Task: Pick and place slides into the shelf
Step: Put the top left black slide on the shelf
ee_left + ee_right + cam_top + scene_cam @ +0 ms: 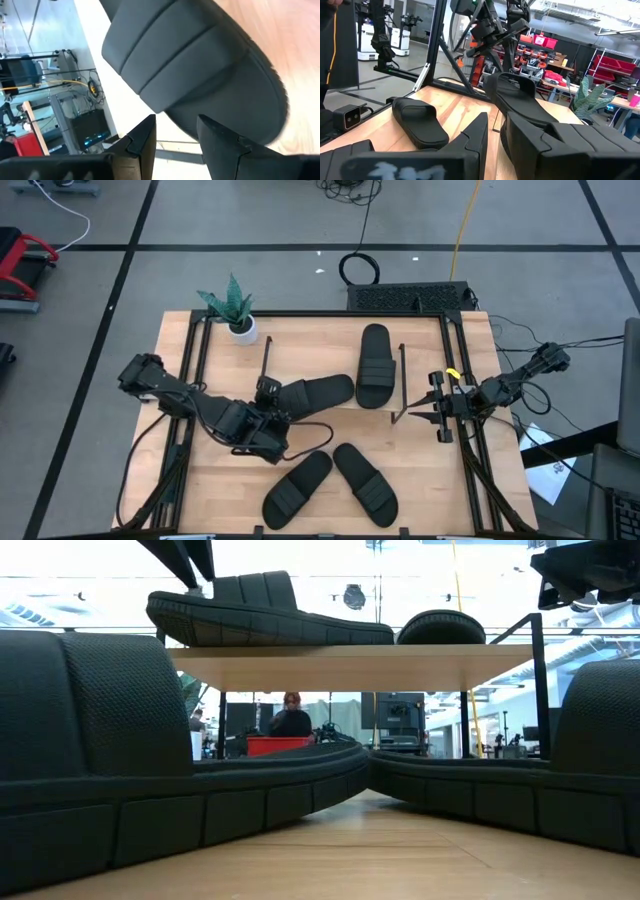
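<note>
Two black slides lie on the shelf's light top board [350, 655]. One [374, 365] lies lengthwise on it. The other [315, 392] lies slantwise, and my left gripper [270, 395] is part open by its strap end at the shelf's left edge. Two more slides [297, 487] [365, 483] rest sole-down on the table near its near edge and fill the low view's foreground [100, 740] [560, 770]. My right gripper [425, 408] hovers nearly closed at the shelf's right edge, touching nothing. My left gripper holds nothing, its fingers apart near the slanting slide's strap end [182, 125]. The fingers come from the table's left, slanting down. The slide's sole lies on the top board, and its strap end [160, 610] overhangs the board's left edge.
A small plant in a white pot [238, 320] stands at the table's far left, beside the shelf's thin black frame [267, 360]. Black rails run along the table's left and right edges. Bare wood lies between the shelf and the two near slides.
</note>
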### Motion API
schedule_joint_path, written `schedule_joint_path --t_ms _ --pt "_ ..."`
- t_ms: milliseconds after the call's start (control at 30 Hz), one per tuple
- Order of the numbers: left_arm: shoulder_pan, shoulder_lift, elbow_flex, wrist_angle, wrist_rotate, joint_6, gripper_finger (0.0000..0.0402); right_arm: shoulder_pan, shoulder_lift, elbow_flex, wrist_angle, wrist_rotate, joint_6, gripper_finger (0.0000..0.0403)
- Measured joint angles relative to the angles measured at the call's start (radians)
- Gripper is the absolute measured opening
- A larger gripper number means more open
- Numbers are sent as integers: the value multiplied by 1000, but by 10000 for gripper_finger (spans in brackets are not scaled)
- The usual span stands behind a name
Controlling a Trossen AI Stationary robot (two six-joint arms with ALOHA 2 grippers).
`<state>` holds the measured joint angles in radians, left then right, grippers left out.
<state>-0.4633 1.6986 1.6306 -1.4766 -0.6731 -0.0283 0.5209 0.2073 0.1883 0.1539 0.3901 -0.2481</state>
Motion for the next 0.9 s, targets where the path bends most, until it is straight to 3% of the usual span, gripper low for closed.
schedule_joint_path --t_ms 133,267,333,400,567,700,800,900 --pt "-42 2 90 -94 5 -23 145 0 0 0 0 0 0 64" --pt "-90 -1 193 -94 -85 4 145 0 0 0 0 0 -1 64" --pt "-101 0 247 -93 -55 -24 145 0 0 0 0 0 -2 64" --pt "-85 0 303 -92 104 -94 145 0 0 0 0 0 -2 64" --pt "29 0 339 65 710 -387 145 0 0 0 0 0 0 64" --pt "36 0 281 337 1048 -311 145 0 0 0 2 0 0 64" --pt "26 1 213 610 1228 -186 145 0 0 0 8 -2 0 64" --pt "31 2 188 802 1275 -75 145 0 0 0 8 -2 0 64"
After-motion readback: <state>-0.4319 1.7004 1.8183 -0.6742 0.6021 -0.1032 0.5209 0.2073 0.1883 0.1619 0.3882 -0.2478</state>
